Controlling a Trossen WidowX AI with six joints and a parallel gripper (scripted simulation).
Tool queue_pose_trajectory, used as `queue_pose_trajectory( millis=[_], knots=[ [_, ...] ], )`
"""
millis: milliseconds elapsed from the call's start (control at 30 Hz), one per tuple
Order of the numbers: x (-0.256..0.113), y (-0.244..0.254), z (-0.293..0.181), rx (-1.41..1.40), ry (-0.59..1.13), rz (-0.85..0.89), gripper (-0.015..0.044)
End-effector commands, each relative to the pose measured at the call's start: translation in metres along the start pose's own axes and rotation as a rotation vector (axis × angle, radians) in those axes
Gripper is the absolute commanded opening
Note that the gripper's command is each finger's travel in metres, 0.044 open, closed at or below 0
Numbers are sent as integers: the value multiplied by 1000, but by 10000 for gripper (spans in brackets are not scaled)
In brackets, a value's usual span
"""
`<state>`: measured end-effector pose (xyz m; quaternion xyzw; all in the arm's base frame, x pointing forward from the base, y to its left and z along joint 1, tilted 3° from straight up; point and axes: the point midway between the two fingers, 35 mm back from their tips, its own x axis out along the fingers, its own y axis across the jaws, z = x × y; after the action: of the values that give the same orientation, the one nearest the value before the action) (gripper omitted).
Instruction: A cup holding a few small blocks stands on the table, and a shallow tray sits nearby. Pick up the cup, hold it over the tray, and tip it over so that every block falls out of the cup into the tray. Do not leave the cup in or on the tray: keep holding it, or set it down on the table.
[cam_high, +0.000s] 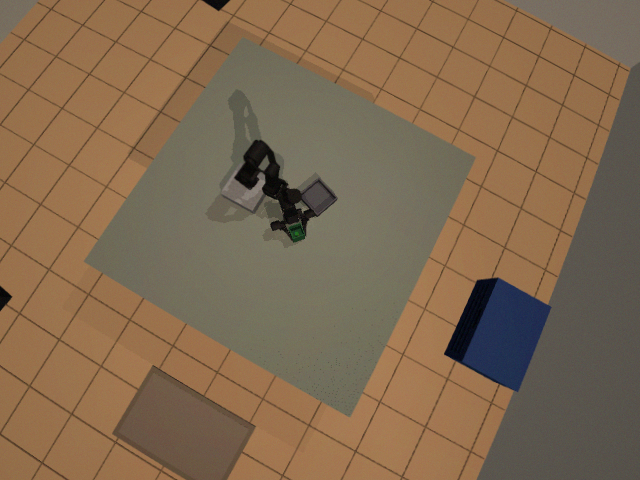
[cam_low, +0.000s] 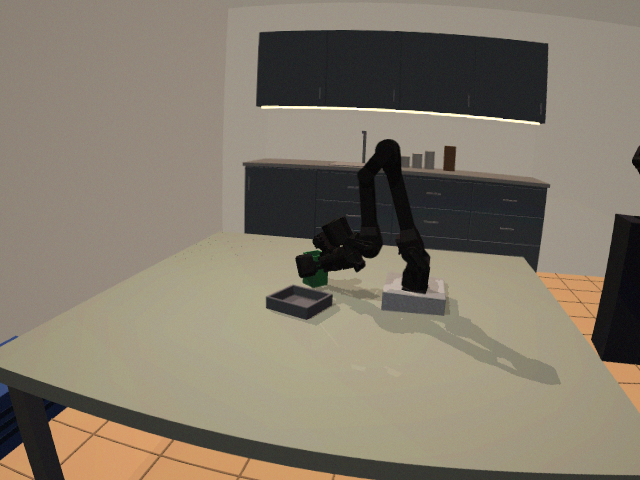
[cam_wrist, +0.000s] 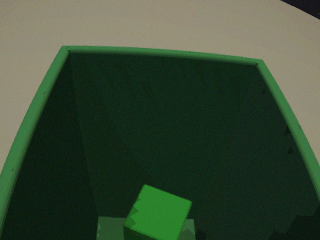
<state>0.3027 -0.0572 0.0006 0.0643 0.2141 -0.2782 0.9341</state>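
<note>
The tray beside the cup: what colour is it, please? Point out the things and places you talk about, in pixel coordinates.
Dark grey; the exterior view shows the tray (cam_high: 318, 197) (cam_low: 306, 311) best.
</note>
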Motion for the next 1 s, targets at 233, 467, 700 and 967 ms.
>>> queue_pose_trajectory(
  millis=[233,467,700,967],
  knots=[
    [1,1,0,-3,1,6,177],
    [-3,1,9,-3,1,6,0],
    [-8,0,19,-3,1,6,0],
    [-14,-1,30,-3,1,6,0]
  ],
)
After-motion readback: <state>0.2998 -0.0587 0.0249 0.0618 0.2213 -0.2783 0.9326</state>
